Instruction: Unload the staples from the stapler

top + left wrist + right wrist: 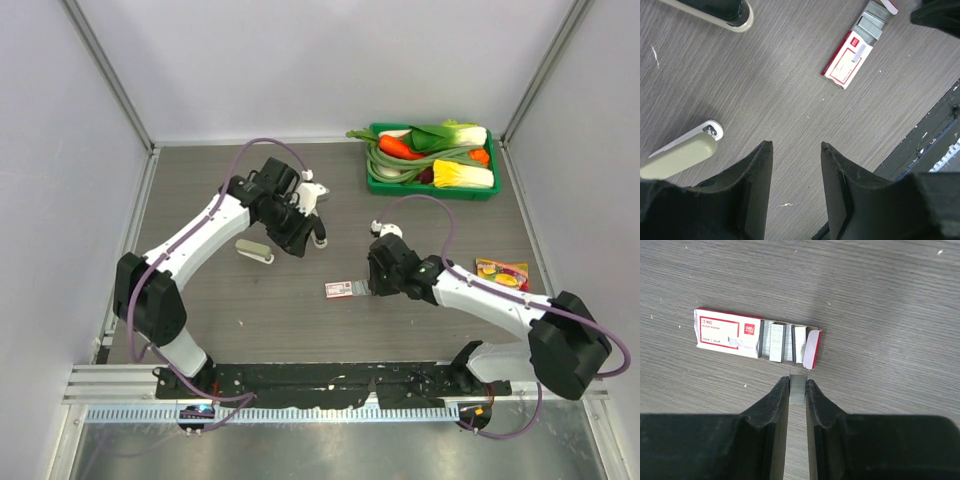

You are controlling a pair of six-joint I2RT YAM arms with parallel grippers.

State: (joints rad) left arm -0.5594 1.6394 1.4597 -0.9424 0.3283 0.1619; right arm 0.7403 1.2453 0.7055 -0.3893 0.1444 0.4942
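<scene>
Staples gripped at the box, stapler lying apart
The right gripper (797, 386) is clamped on the staples (797, 390), just beside the open pink-and-white box (730, 333). Farther off, the stapler (682, 156) lies flat beside the left gripper (796, 150), whose fingers stand apart and empty.

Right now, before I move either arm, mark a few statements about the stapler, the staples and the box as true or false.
1. The right end effector is shut on a strip of staples. True.
2. The left end effector grips the stapler. False: its jaws stand open and empty, and the stapler lies on the table beside it.
3. The staple box lies open. True.
4. The stapler sits in the green tray. False: the tray holds vegetables, and the stapler is on the table, well apart from it.
</scene>
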